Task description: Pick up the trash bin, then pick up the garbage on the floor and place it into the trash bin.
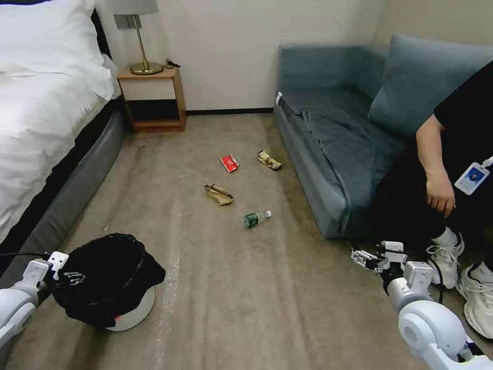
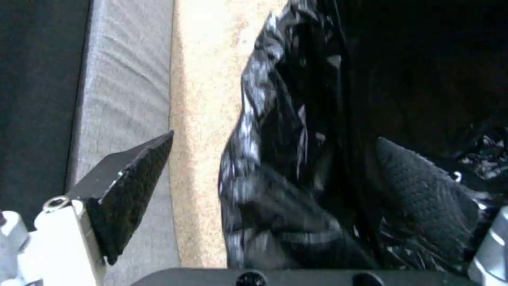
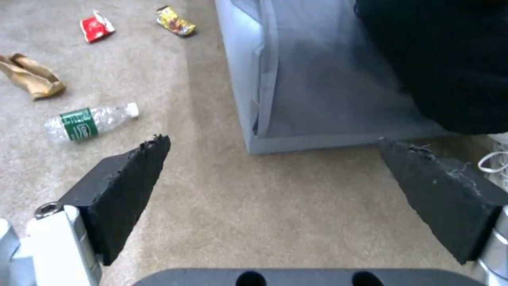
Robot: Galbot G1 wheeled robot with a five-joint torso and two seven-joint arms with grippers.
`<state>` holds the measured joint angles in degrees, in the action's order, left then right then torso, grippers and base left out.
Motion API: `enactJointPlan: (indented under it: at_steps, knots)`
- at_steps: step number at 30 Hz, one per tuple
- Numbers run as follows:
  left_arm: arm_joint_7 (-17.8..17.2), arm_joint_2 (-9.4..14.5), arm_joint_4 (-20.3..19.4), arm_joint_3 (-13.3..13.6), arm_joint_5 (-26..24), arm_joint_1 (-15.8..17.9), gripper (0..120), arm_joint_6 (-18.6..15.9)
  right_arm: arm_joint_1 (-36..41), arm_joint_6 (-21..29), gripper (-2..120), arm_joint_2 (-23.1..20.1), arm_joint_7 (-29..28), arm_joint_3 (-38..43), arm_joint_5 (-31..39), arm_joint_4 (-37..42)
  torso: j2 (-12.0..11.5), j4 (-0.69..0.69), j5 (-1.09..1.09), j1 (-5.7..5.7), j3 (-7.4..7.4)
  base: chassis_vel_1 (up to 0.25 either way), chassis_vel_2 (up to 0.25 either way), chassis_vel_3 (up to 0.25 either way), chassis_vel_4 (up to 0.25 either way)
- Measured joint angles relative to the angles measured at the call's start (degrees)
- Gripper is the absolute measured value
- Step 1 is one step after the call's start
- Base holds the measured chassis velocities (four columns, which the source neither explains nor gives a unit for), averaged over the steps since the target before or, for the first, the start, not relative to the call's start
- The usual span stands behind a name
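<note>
Low round white bin (image 1: 134, 313) at lower left on the carpet (image 1: 231, 288), beside the bed (image 1: 36, 128), lined with crinkled glossy black bag (image 1: 105, 277) that spills over the rim and hides most of the white body. Left gripper (image 1: 65, 272) at bin rim, fingers apart and straddling the bag-covered wall: one textured black pad (image 2: 132, 186) outside over carpet and grey bed base, other pad (image 2: 423, 194) inside against shiny bag folds; not clamped. Bin tilted or flat: cannot tell. Garbage loose mid-floor, well apart from bin: crumpled brown paper bag (image 1: 219, 193), flat red packet (image 1: 229, 163), twisted yellow-brown wrapper (image 1: 269, 160) near sofa (image 1: 334, 139), small clear ribbed bottle (image 1: 256, 219) with green label and white cap lying on its side. Pieces apart from each other, none touching. Right gripper (image 1: 365, 257) well above carpet at right, near sofa corner, fingers wide apart, empty; wedge-shaped black foam pads (image 3: 132, 178) with frayed edges. Carpet short-pile beige. Sofa blue-grey fabric with loose cover. Wooden nightstand (image 1: 152, 100) with brass lamp (image 1: 141, 46) by far wall. Seated person's arm (image 1: 436, 169) and white shoes at right edge, touching nothing.
</note>
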<state>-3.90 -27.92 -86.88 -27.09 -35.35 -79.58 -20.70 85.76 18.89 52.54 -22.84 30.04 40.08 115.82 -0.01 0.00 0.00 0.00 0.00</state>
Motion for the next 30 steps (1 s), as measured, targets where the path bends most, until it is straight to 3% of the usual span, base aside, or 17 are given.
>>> enactJointPlan:
  at_steps: [8,14,18,19,23,30]
  knots:
    - [0.0,-0.9,3.4,4.8,0.9,6.2,88,-0.5,1.0,0.0,100,0.9,0.0,-0.2,-0.7,-0.2,0.0,0.00,0.00,0.00,0.00,0.000,0.000,0.000,0.000]
    - [0.6,-3.2,8.1,9.3,2.2,12.3,64,-0.5,2.0,-0.1,100,1.5,0.0,-0.2,-1.3,0.2,0.0,0.00,-0.01,0.00,0.00,0.000,0.000,0.000,0.000]
    - [0.6,-3.6,8.7,9.8,2.5,13.1,60,-0.5,2.1,-0.1,100,1.6,-0.1,-0.1,-1.3,0.4,0.0,0.00,0.02,0.00,0.00,0.000,0.000,0.000,0.000]
    - [0.4,-3.9,9.5,10.7,2.9,14.0,48,-0.1,2.8,-0.2,100,1.7,-0.1,0.2,-1.5,0.8,0.0,0.01,0.07,0.00,-0.01,0.000,0.000,0.000,0.000]
    - [0.8,-3.6,9.3,11.4,3.1,14.2,39,0.6,3.9,-0.7,100,1.8,0.0,1.0,-2.1,0.8,0.0,0.02,0.09,0.00,-0.02,0.000,0.000,0.000,0.000]
    - [0.9,-3.7,9.3,11.6,3.3,14.2,38,1.1,3.9,-0.9,100,2.2,0.1,1.1,-2.5,0.5,0.0,0.02,0.05,0.00,-0.02,0.000,0.000,0.000,0.000]
